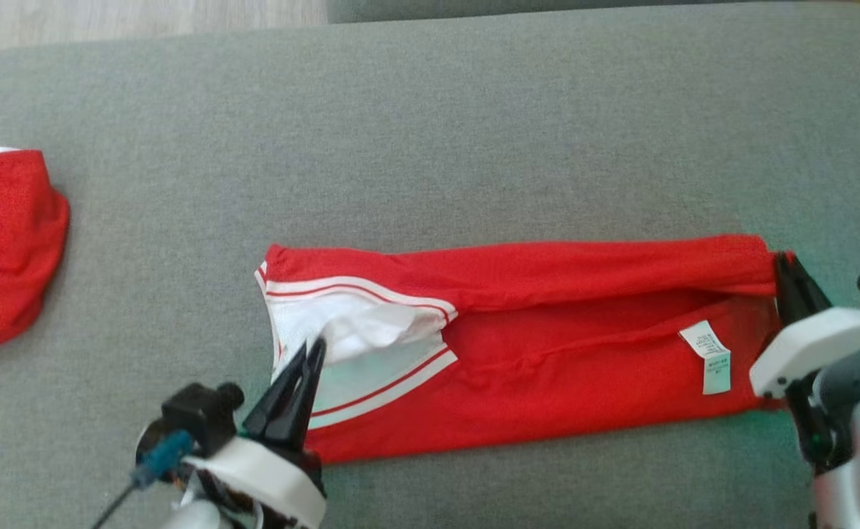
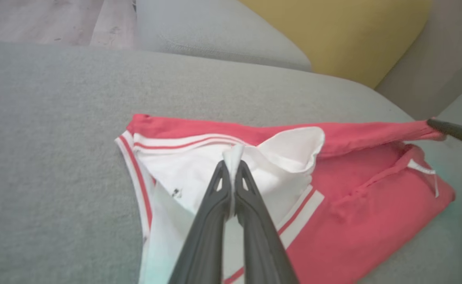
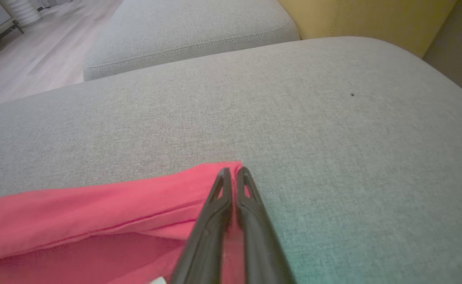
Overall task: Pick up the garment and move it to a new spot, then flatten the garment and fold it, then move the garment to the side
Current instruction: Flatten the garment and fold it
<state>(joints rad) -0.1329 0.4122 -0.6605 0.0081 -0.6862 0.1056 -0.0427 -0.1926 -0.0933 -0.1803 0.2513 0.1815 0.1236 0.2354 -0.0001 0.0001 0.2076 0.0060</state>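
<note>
**Red sports garment stretched between two closed grippers on a grey sofa**

One red mesh garment (image 1: 562, 353) lies in a long, narrow band across the middle of a grey woven sofa cushion (image 1: 430, 132), running left to right in the head view. Its left end has a white panel edged with red and white stripes. A single white care label (image 1: 709, 358) sits on the red cloth near the right end.

The left gripper (image 1: 311, 351) is closed, its two dark fingers pinching a peak of the white cloth at the left end. The right gripper (image 1: 781, 258) is also closed, clamped on the red far corner at the right end.

A second red mesh garment (image 1: 4, 242), bunched into a rounded heap, rests well apart at the cushion's left edge. Nothing lies between the two garments. Beyond the cushion are a yellow cushion (image 2: 333, 35) and a pale wood floor (image 1: 106, 22).
</note>
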